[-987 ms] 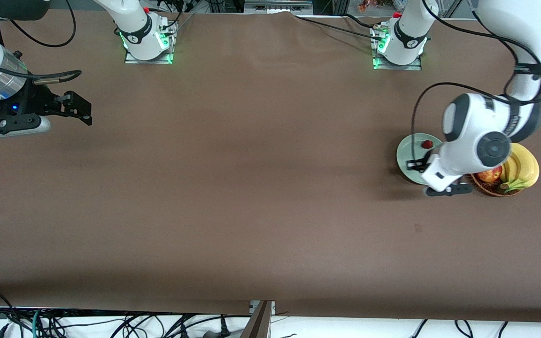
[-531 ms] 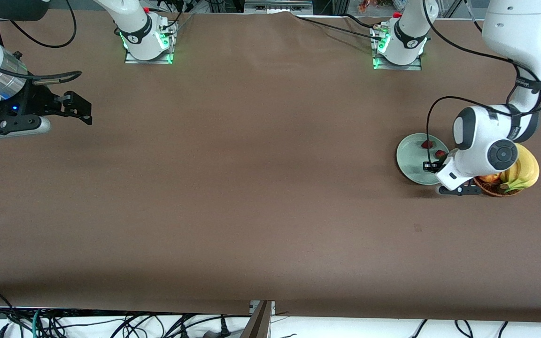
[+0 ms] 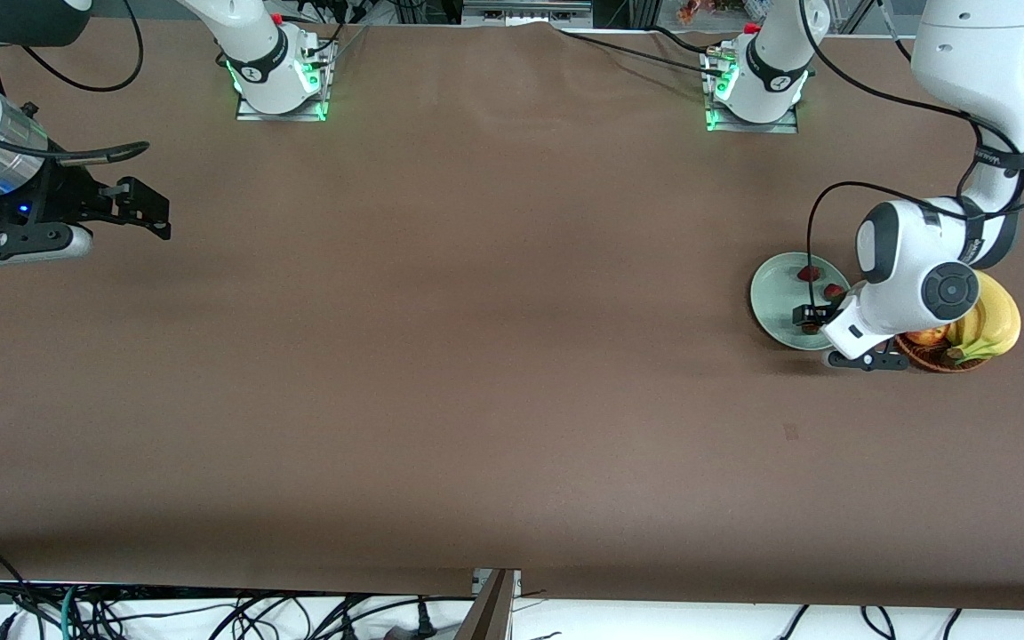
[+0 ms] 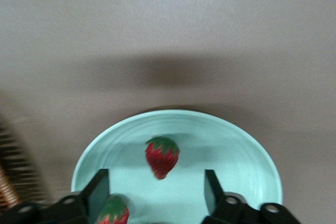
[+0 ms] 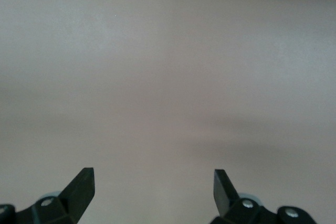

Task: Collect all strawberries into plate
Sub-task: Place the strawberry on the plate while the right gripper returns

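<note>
Change since a second ago: I see the left arm has shifted toward the basket end of the plate and dropped lower; a second berry now shows on the plate where I saw only one, and the left fingers have gone from clenched to spread.
Left gripper: my left gripper [image 4: 156, 192] sits low over the plate [image 3: 774, 307], at the edge closest to the basket. Fingers [image 4: 97, 191] are released, spread wide, gripping nothing.
Strawberries: from the wrist I see one strawberry [image 4: 161, 156] lying free on the plate between the spread fingers, touching neither. A second strawberry [image 4: 113, 211] lies just beside one fingertip, partly cut off by the frame edge. From the front I make out two red berries [image 3: 810, 273] on the plate near its rim toward the robot bases, close to each other. A small dark spot lies under the gripper; I cannot tell if it is the third berry.
Plate: pale green, on the brown table [image 3: 476, 356] toward the left arm's end, just beside the basket.
Basket: brown wicker basket [image 3: 925, 354], partly covered by the left arm, holding bananas [image 3: 992, 320] and an apple [image 3: 927, 335].
Right gripper: my right gripper [image 5: 155, 190] waits over bare table at the right arm's end, fingers released and empty.
</note>
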Tool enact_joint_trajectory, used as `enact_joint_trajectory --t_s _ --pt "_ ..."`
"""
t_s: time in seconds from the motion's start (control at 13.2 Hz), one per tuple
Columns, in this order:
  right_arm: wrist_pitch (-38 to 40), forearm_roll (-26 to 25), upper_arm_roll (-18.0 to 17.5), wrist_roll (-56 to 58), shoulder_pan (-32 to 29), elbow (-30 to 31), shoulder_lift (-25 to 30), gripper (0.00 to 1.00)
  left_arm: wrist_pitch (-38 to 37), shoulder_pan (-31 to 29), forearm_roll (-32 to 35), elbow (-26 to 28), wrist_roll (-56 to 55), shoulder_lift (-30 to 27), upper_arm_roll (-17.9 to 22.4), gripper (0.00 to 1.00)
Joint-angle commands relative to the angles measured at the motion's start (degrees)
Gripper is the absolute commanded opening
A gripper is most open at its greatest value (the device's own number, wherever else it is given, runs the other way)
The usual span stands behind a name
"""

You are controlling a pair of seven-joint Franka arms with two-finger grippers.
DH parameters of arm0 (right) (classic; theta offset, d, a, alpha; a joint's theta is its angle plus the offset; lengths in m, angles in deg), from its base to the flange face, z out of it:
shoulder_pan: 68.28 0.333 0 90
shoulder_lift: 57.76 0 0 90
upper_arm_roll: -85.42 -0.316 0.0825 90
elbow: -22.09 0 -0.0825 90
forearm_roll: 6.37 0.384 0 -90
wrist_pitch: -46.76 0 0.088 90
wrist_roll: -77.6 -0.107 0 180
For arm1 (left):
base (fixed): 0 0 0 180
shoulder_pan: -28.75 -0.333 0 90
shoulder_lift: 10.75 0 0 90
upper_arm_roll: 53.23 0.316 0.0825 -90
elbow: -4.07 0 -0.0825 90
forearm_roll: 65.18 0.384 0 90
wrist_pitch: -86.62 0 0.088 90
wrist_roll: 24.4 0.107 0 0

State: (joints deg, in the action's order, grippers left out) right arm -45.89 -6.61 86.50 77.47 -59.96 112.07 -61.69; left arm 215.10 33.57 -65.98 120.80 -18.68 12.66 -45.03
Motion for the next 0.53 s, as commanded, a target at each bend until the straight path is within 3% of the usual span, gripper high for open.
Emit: enact_joint_trajectory --t_s 0.0,0.23,0.46 --pt "0.36 -0.46 -0.47 -0.49 -0.50 -1.48 -0.56 1.00 -5.59 0.45 -1.75 0.00 2.01 -8.70 0.68 1.00" --pt "0.36 -0.46 -0.47 -0.40 -0.59 -1.56 -0.56 1.00 -11.30 0.45 -1.75 -1.32 2.01 -16.53 0.50 1.00" --pt "0.36 -0.46 -0.47 -0.40 -0.68 -1.56 -0.56 1.00 -20.61 0.54 -1.75 -7.97 2.10 -18.75 -0.02 1.00"
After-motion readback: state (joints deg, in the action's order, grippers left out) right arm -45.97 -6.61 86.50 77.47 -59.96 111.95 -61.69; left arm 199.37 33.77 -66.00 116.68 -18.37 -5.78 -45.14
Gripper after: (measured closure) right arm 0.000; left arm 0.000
